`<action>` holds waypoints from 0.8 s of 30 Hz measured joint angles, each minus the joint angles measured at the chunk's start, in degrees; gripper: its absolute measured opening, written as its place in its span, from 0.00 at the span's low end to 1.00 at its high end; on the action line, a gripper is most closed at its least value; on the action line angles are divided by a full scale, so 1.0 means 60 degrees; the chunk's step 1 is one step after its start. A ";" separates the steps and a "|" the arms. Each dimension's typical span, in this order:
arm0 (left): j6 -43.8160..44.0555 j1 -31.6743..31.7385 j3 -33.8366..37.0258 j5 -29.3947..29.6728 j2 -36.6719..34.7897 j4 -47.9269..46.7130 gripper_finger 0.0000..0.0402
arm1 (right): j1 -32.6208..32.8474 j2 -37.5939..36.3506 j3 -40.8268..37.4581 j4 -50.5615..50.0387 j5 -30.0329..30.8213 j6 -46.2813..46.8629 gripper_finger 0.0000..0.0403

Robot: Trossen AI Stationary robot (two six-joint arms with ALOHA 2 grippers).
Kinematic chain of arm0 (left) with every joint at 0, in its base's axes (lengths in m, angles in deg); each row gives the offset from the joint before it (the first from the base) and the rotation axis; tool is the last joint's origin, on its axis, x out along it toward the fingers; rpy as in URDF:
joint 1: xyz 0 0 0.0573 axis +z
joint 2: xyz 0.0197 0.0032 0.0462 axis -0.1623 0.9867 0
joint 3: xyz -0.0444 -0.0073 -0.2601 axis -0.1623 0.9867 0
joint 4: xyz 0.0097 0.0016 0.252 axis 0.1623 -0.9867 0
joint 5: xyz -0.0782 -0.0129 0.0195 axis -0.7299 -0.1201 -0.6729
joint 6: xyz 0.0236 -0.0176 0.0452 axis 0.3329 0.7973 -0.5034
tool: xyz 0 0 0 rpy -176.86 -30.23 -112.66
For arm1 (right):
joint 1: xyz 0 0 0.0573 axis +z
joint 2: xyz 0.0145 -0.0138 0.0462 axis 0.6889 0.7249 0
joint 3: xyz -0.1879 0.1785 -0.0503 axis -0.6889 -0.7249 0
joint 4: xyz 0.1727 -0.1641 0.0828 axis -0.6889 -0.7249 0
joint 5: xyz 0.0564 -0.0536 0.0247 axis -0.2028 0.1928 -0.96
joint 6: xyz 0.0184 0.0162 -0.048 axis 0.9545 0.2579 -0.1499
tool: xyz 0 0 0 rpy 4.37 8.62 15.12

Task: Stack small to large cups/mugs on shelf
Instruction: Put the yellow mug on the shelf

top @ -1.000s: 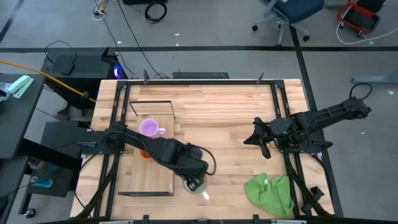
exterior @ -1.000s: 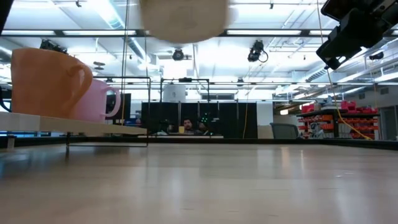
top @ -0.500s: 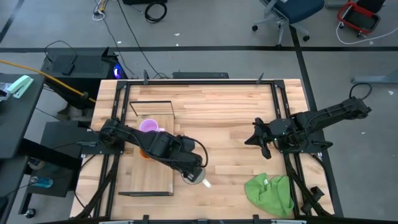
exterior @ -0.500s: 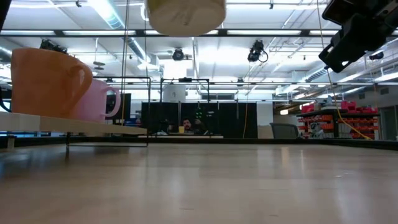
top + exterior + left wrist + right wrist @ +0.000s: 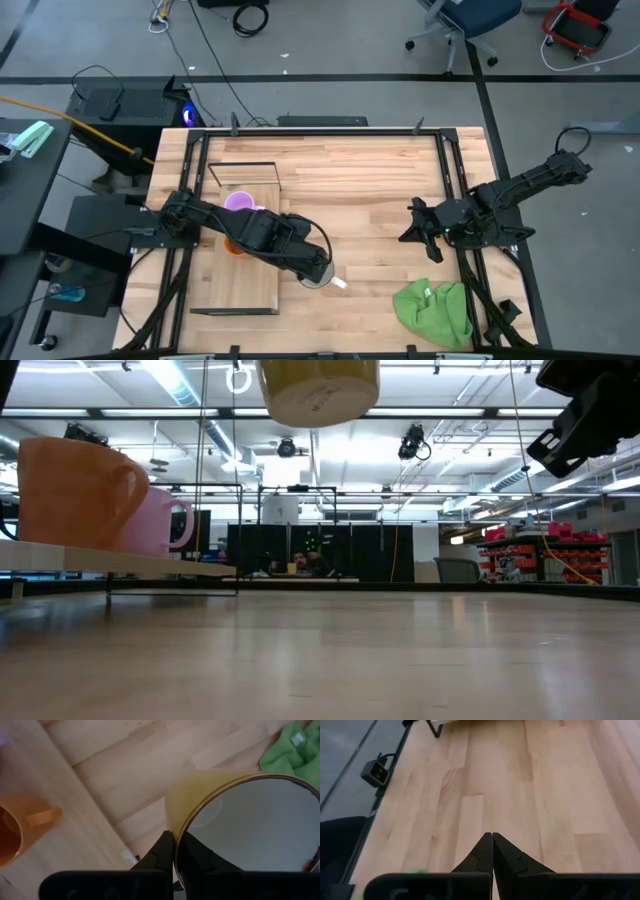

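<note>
Yellow ceramic mug (image 5: pixel 250 827) pinched by its rim in left gripper (image 5: pixel 174 851), aloft right of light-wood shelf (image 5: pixel 255 285) | step: carry | next: set beside orange mug (image 5: pixel 17 827) | right gripper (image 5: pixel 492 851) closed, idle.

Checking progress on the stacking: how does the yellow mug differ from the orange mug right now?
The yellow mug hangs in the air above the tabletop, while the orange mug stands on the shelf beside the purple mug. The left gripper is shut on the yellow mug's rim; nothing holds the orange mug. The held mug looks yellow outside, the orange one a strong orange. Both are upright.
</note>
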 joint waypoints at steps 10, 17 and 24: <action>0.1170 0.0218 0.0513 -0.0206 -0.0001 -0.0004 0.05 | 0.0835 0.0000 0.0000 0.0014 0.0075 0.0001 0.02; 0.1248 0.0326 0.1446 -0.1190 -0.0216 -0.0011 0.05 | 0.1377 -0.0002 0.0000 0.0026 0.0505 0.0026 0.02; 0.2473 -0.0058 0.2152 -0.0812 -0.1265 0.0020 0.05 | 0.1686 -0.0004 0.0000 0.0095 0.0930 0.0245 0.02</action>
